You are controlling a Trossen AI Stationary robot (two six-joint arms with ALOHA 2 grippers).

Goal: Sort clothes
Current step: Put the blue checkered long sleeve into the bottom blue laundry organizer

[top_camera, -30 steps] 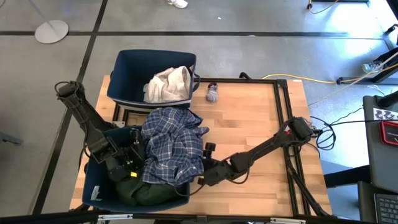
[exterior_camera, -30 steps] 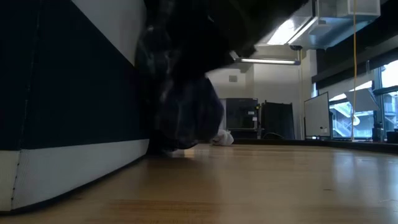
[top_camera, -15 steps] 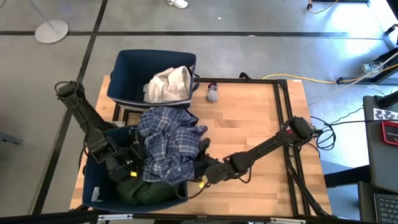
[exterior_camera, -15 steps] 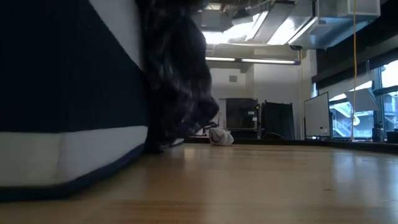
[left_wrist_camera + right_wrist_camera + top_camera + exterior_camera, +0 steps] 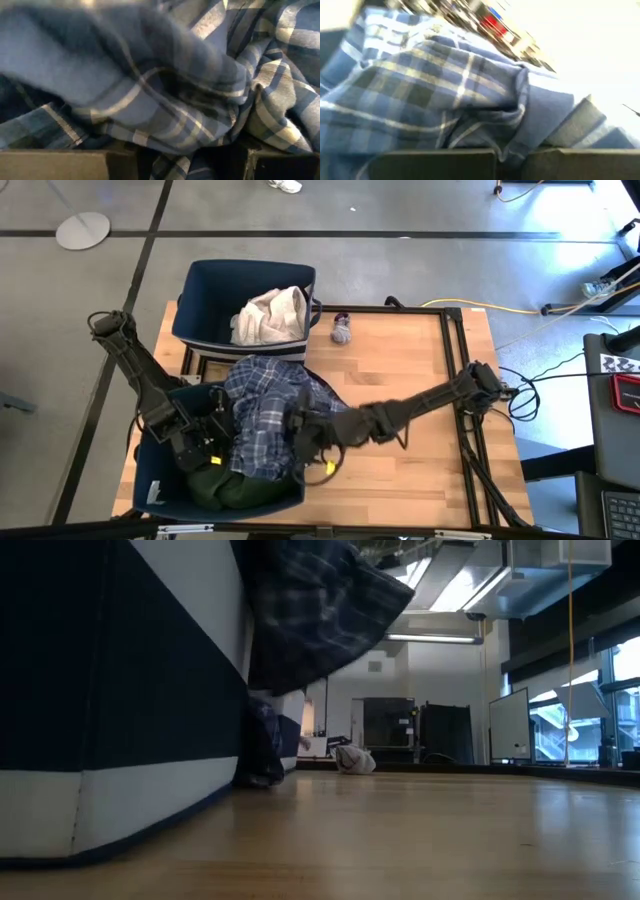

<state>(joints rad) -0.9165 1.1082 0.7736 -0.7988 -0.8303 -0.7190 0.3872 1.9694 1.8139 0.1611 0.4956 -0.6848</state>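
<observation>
Reaching across the wooden tabletop (image 5: 410, 360) from the right, the right gripper (image 5: 300, 435) is pressing into the blue plaid shirt (image 5: 262, 412) at the near bin's (image 5: 150, 480) right edge. Its wrist view is showing plaid cloth bunched right against its two dark fingers (image 5: 440, 162), so the jaws are looking closed on the shirt, though the fold itself is hiding the exact pinch. The left gripper (image 5: 205, 442) is sitting inside the same bin, buried against the shirt's left side; its wrist view is filling with plaid folds, and I cannot tell how far its jaws are parted. The shirt is heaping over the bin's contents, with a flap hanging past the rim toward the tabletop, as the low view is showing. Under it, a dark green garment (image 5: 235, 488) is lying in the bin's near part. The far bin (image 5: 200, 290) is holding a white cream garment (image 5: 272, 315). A small grey sock (image 5: 343, 330) is lying on the tabletop just beside that far bin, apart from both arms.
</observation>
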